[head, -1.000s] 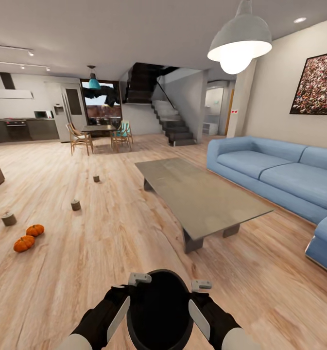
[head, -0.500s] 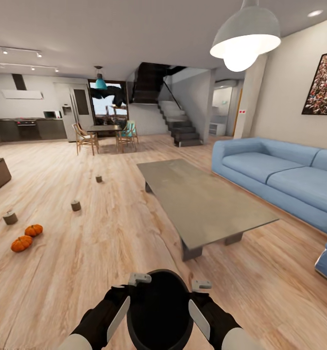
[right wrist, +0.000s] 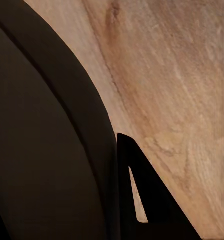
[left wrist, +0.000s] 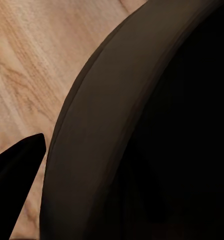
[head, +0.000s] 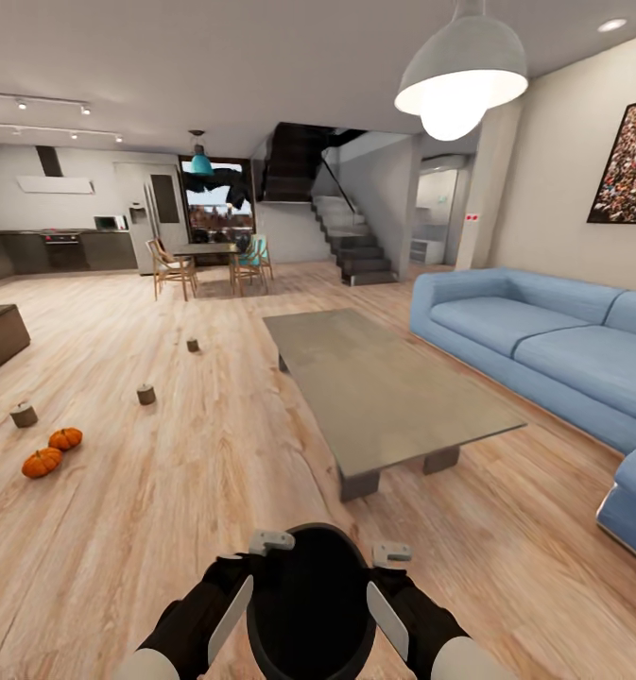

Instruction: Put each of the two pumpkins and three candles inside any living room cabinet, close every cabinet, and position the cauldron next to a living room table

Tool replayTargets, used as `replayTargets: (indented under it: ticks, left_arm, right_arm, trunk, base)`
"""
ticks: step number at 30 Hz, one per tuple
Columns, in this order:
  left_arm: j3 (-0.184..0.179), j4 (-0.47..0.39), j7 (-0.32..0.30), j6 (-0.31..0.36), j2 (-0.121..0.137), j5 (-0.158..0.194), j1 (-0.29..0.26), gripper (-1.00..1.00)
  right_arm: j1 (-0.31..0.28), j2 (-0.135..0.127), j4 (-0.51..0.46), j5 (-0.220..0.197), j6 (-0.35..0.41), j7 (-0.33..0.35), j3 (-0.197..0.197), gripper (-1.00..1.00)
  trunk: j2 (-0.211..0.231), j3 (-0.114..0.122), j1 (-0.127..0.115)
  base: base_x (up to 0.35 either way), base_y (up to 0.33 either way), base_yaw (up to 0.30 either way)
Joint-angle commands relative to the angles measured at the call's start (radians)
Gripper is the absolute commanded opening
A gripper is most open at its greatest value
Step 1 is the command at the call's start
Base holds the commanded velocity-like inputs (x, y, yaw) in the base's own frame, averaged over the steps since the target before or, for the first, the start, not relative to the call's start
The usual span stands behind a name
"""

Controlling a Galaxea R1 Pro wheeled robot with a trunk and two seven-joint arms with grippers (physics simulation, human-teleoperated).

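Black cauldron (head: 310,604) between both grippers

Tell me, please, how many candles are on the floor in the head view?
3. The nearest candle sits beside the pumpkins, the middle candle farther in, the farthest candle left of the table.

Head cam sits high, faces fwd & down across the living room; cauldron (head: 310,600) at bottom centre of frame. Both wrist cams look down at v. close range, one per side. All three share its dark rim & wood floor (head: 195,491).
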Motion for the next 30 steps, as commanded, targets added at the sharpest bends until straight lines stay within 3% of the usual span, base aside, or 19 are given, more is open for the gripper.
replayTargets:
  ticks: [1,16,30]
  left_arm:
    - [-0.006,0.0,0.009,0.005,0.002,0.025,0.0,-1.0]
    - [-0.004,0.0,0.009,0.005,0.002,0.025,-0.001,-1.0]
    - [-0.004,0.0,0.009,0.005,0.003,0.025,-0.001,-1.0]
  right_arm:
    - [-0.001,0.0,-0.029,0.0,0.0,-0.007,0.01,-1.0]
    - [-0.001,0.0,-0.055,0.0,0.002,-0.007,0.011,-1.0]
    - [-0.001,0.0,-0.056,0.0,0.002,-0.007,0.011,-1.0]
  trunk:
    - [-0.001,-0.001,-0.001]
    - [-0.001,-0.001,-0.001]
    - [-0.001,-0.001,-0.001]
  base:
    - [-0.13,-0.25,0.0]
    - [-0.014,-0.273,0.005]
    - [0.024,-0.247,0.246]
